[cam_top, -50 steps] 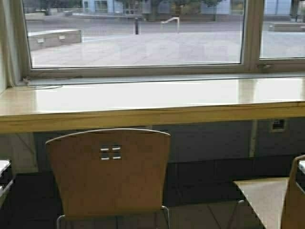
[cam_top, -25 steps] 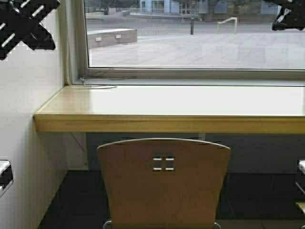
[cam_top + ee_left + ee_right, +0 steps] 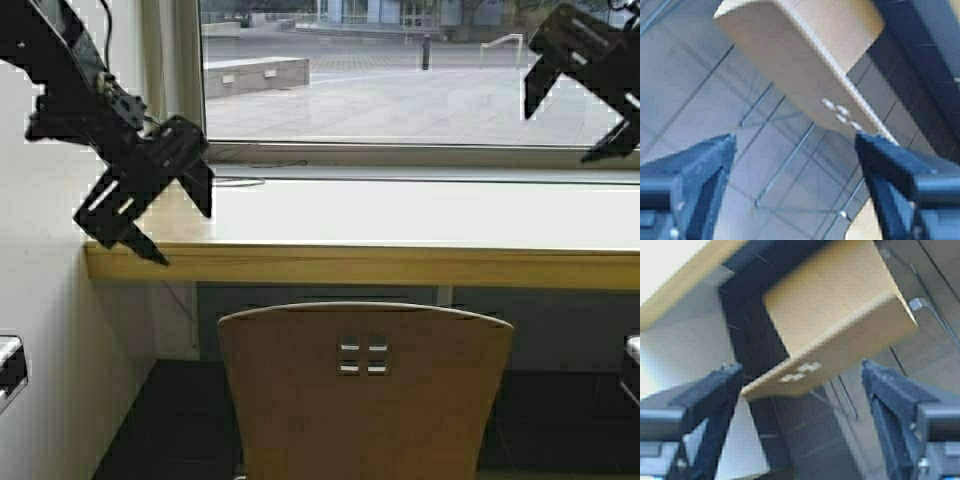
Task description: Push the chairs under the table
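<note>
Both arms have swung down into the high view since half a second ago, and our base has crept a bit further, so the whole scene has slid slightly right. Our chair sits dead centre below and between the two sets of fingers, its curved back with the four square cut-outs facing us, its seat just short of the table and not yet under it as far as we can tell. That long counter runs right behind it, thick wooden edge towards us.

Our left gripper hangs up off the chair's left shoulder, fingers spread wide with nothing in them. Our right gripper is higher, off the right shoulder, also wide open and empty. We reckon they're held apart like that to come down on the top of the chair back and shove it forward.

Around that: a white wall just outside the left fingers, and a window behind the table. Nothing blocks the chair's path that we can see; the floor under the table is mostly hidden.
</note>
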You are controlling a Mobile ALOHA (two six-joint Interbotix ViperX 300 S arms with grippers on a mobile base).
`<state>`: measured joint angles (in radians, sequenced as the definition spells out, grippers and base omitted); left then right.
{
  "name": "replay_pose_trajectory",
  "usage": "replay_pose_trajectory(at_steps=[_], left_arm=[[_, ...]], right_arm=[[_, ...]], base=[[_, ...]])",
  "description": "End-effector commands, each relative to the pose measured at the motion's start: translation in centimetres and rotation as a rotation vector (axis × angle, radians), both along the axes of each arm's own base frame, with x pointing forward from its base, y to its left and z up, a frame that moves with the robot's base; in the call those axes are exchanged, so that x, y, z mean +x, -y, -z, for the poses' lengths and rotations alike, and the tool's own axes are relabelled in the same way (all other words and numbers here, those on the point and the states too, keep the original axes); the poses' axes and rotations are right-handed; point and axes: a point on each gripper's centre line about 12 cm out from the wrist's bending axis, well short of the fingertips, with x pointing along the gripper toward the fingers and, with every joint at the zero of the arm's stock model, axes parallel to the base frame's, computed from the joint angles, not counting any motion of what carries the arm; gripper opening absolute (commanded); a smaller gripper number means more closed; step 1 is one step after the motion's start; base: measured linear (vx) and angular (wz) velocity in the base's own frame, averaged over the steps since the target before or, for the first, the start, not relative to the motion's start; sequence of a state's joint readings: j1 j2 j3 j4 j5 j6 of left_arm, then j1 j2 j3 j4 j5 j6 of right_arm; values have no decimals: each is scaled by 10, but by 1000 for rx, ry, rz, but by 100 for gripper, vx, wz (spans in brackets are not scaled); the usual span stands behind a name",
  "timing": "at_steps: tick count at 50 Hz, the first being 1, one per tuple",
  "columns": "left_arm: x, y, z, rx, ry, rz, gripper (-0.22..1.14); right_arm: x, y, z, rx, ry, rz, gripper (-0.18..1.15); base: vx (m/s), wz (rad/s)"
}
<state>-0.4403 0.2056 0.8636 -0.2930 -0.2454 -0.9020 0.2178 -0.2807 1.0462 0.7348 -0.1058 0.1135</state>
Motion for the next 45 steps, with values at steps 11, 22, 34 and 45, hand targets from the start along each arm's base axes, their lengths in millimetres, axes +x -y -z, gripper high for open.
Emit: replay_pose_trajectory(at_steps=[11,22,34,45], left_arm=[[28,43,36,-141,-58,-189,100],[41,59,53,-175,-102,-244,100],[51,64,81,-186,-152,-309,100],[69,76,97,-223,-169,-353,100]], right_arm=[[36,-16,93,184,-337,266,101],[54,-42,132,276,-453,343,101],[77,-55,158,332,-504,373,101],[96,-58,175,365,-513,406,101]], base=[[10,-7],[7,-5],[7,1],[7,0]])
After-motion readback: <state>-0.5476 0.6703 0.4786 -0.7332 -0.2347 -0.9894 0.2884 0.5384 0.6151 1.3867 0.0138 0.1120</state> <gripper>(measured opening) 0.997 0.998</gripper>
